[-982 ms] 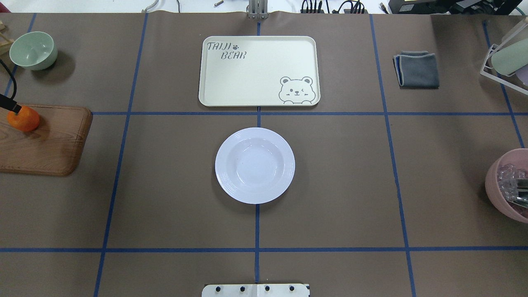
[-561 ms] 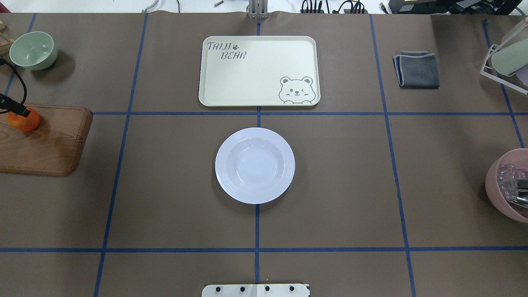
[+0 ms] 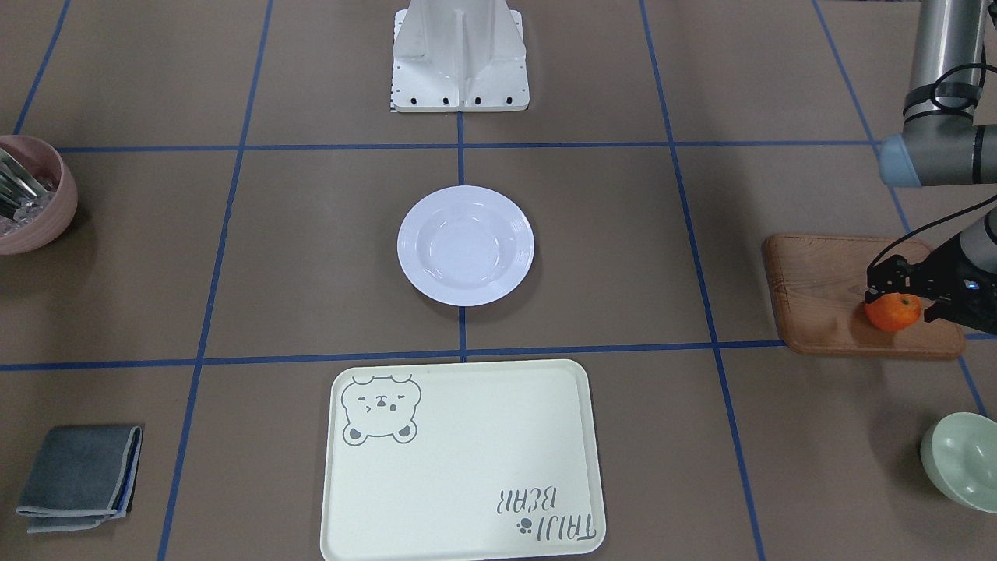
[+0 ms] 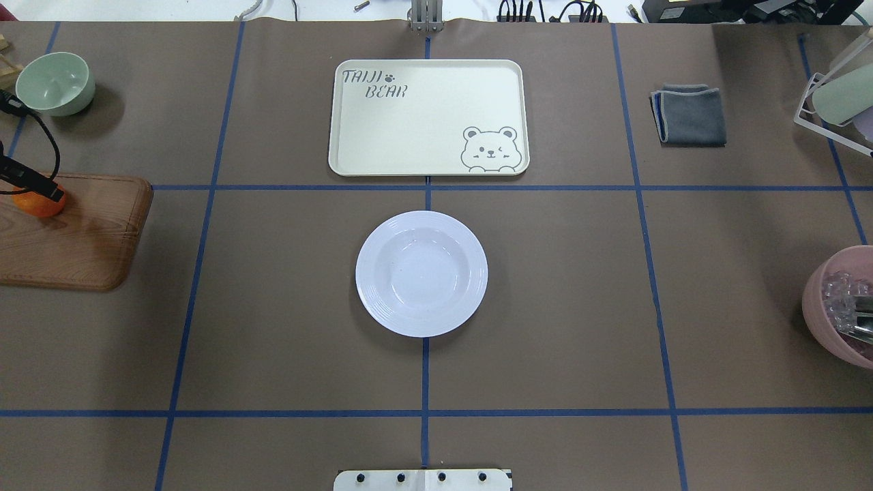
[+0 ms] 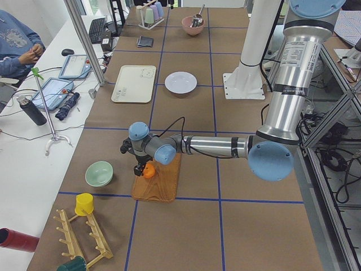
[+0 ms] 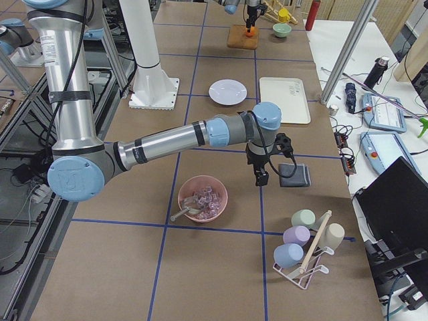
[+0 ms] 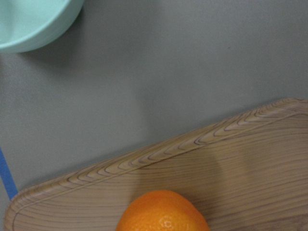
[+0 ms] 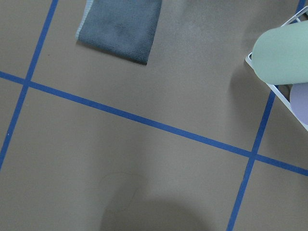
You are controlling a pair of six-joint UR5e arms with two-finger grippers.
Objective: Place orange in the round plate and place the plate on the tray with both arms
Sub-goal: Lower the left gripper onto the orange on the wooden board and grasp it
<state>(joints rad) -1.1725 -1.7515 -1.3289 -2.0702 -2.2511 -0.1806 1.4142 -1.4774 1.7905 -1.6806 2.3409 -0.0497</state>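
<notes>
Table [image 4: 273, 307]: brown cover, blue tape grid.

Tray [image 4: 427, 116]: bare, at 12 o'clock from the round plate [image 4: 421, 273] in the overhead view, close to it but not touching.

Round plate: at table centre, nothing in it. It looks stiff and glossy, so likely slippery. You should take it by the wide rim at 3 and 9 o'clock, one arm per side.

Orange [image 3: 893, 312]: on the wooden board [image 4: 82, 239], well apart at 9 o'clock from the plate. Judged light, slightly soft and apt to roll, so grip it gently across its middle.

Left gripper [image 3: 901, 305]: the fingers are at the orange, but whether they press on it cannot be told.

Right gripper [image 6: 262, 175]: above the table beside the grey cloth [image 6: 294, 175]. Its fingers are wide open.
</notes>
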